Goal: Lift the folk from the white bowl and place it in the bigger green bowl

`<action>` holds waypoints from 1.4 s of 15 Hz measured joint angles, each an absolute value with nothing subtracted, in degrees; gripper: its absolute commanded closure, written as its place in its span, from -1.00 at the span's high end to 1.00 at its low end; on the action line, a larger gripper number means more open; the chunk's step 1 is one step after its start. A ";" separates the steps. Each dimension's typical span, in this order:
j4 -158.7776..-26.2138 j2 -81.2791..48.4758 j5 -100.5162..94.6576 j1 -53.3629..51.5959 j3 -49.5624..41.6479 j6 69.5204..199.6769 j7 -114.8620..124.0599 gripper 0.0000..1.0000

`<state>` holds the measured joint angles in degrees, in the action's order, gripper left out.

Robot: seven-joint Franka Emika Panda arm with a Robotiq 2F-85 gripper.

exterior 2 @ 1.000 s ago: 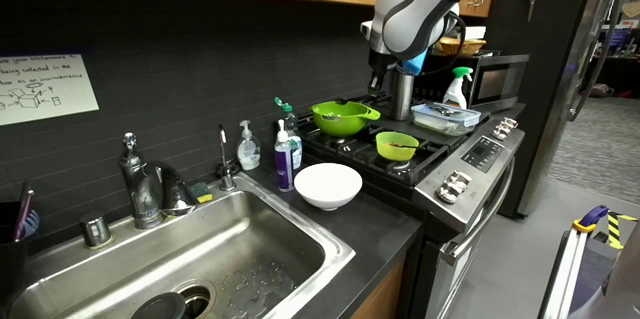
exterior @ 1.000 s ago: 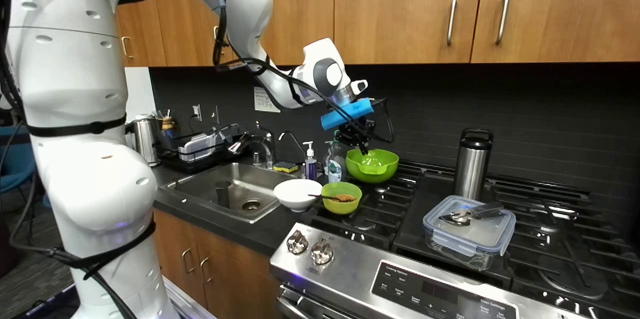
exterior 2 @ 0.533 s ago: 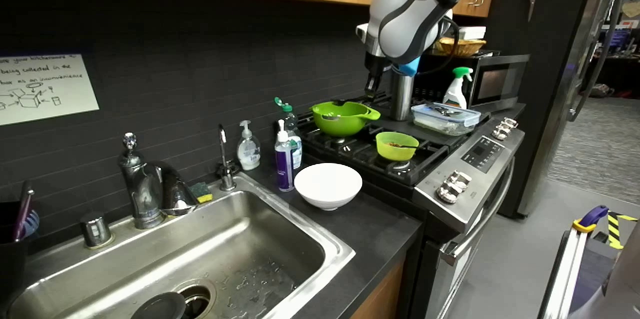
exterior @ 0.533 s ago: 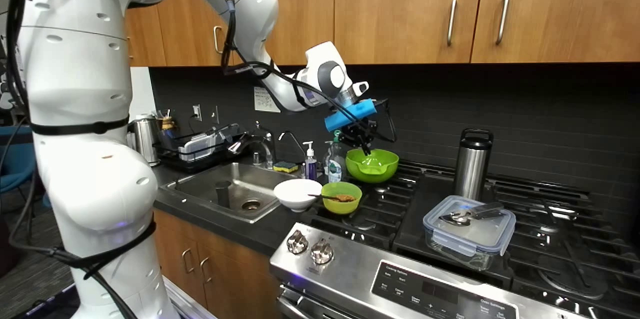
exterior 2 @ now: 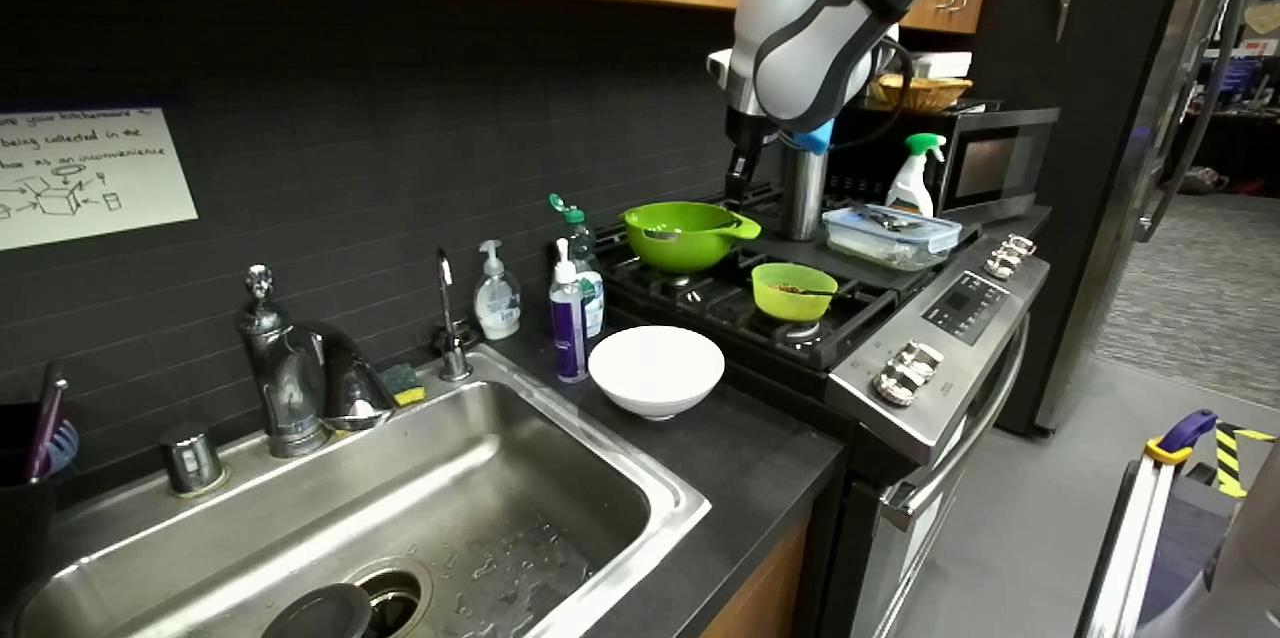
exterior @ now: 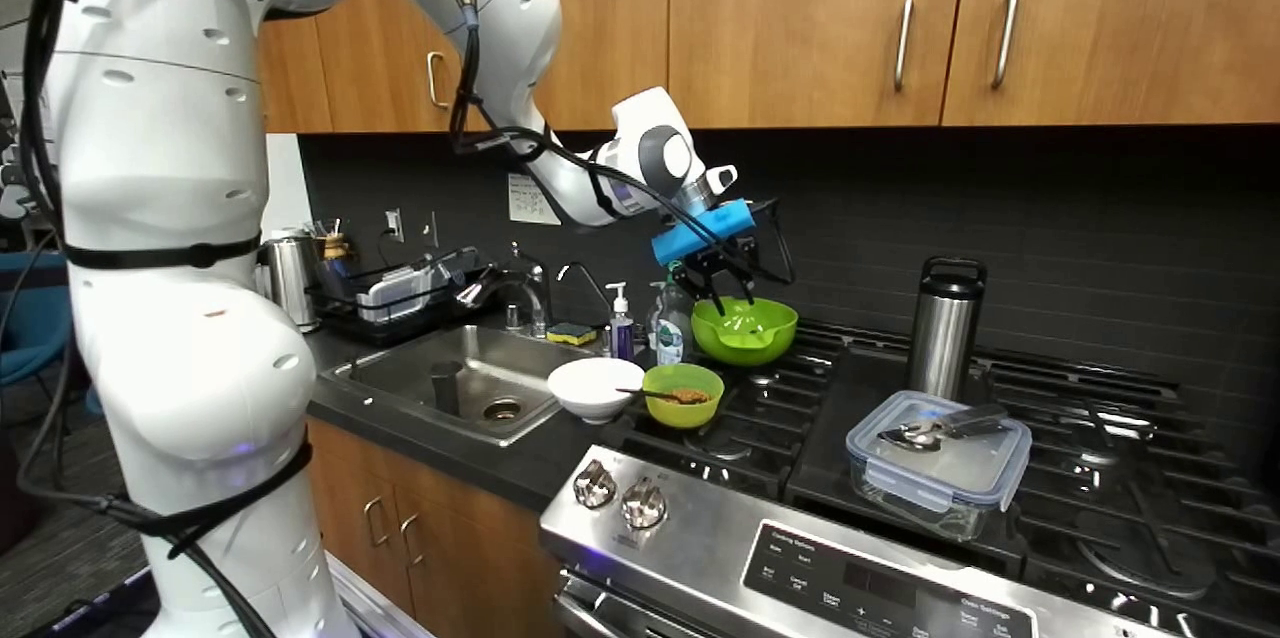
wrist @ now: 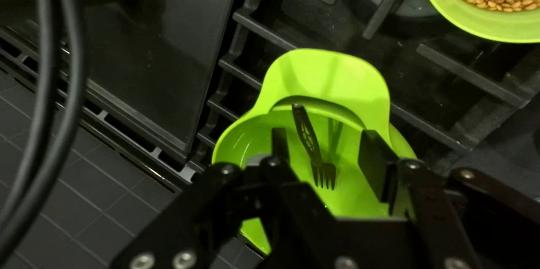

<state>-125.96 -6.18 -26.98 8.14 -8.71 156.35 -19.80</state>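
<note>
The dark fork lies in the bigger green bowl. Its tines are on the bowl's inside and its handle leans up toward the spout. My gripper is open above this bowl, its fingers apart on either side of the fork and not touching it in the wrist view. In both exterior views the gripper hangs over or near the bigger green bowl on the stove. The white bowl stands on the counter by the sink; nothing shows inside it in an exterior view.
A smaller green bowl with lentils and a dark-handled utensil stands in front of the bigger one. Soap bottles stand beside the stove. A steel flask and a clear lidded container with cutlery on top are on the stove.
My gripper has opened and sunk slightly. A dark shape at the bigger green bowl's back rim is gone, and a dark handle now shows near its spout: the fork has been let go.
</note>
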 measured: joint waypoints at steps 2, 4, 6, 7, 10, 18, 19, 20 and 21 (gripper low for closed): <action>-125.59 -6.15 -26.98 8.14 -8.73 156.36 -19.79 0.88; -125.17 -5.87 -26.98 8.15 -8.76 156.24 -19.77 1.00; -125.12 -5.27 -26.79 8.15 -8.76 155.66 -19.73 1.00; -125.12 -4.82 -26.57 8.13 -8.73 154.85 -19.71 1.00; -125.25 -3.09 -25.19 8.06 -8.43 151.06 -19.66 1.00; -129.30 4.69 -20.04 7.03 -7.10 139.65 -18.35 1.00; -130.24 5.88 -19.49 6.86 -7.01 138.68 -18.15 1.00; -131.28 7.12 -18.87 6.70 -6.94 137.83 -17.99 1.00; -132.36 8.32 -18.32 6.56 -6.91 137.04 -17.82 1.00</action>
